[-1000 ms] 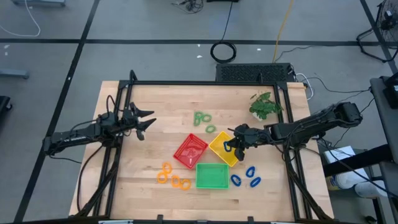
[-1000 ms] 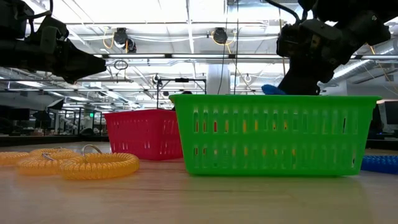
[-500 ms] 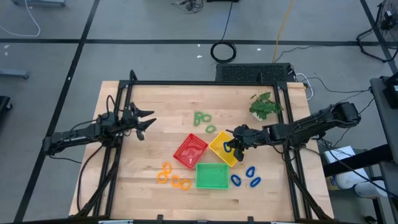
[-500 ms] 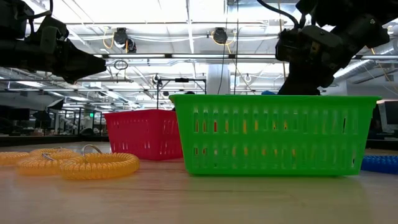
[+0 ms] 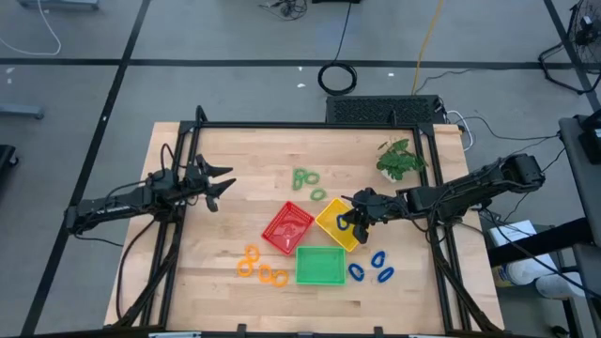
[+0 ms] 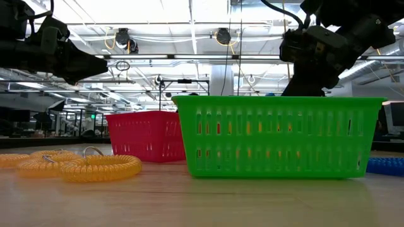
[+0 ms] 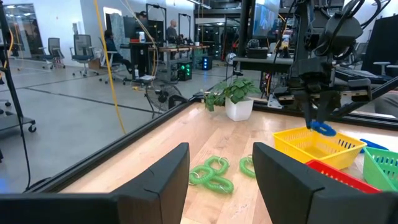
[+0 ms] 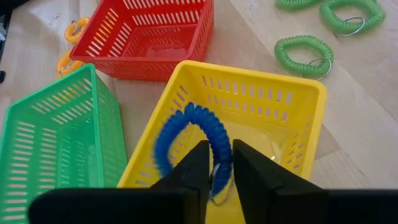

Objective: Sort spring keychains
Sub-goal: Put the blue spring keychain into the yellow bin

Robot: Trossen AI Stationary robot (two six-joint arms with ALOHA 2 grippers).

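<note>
My right gripper (image 5: 349, 222) is shut on a blue spring keychain (image 8: 191, 133) just over the yellow tray (image 5: 331, 223). The left wrist view shows that coil (image 7: 323, 129) hanging at the tray's rim (image 7: 292, 137). Three more blue keychains (image 5: 372, 268) lie on the table near the green tray (image 5: 319, 265). Green keychains (image 5: 306, 179) lie beyond the red tray (image 5: 287, 228). Orange keychains (image 5: 259, 266) lie at the green tray's left. My left gripper (image 5: 225, 185) waits open above the table's left side. My right gripper pinches the blue keychain's coil at its lower arc (image 8: 216, 163) between the two fingers (image 8: 197, 167), coming from above and pointing down. The loop stands on edge in the hold, above the yellow tray's floor (image 8: 261, 134). Whether it touches the tray cannot be told.
A leafy plant (image 5: 401, 160) in a white pot stands at the far right of the table. The three trays sit close together at the middle. In the low view the green tray (image 6: 278, 135) hides the yellow one; orange keychains (image 6: 101, 167) lie in front.
My right gripper has sunk a little toward the yellow tray with the blue keychain. In the low view the coil showed above the green tray's rim a second ago and is now hidden behind it.
</note>
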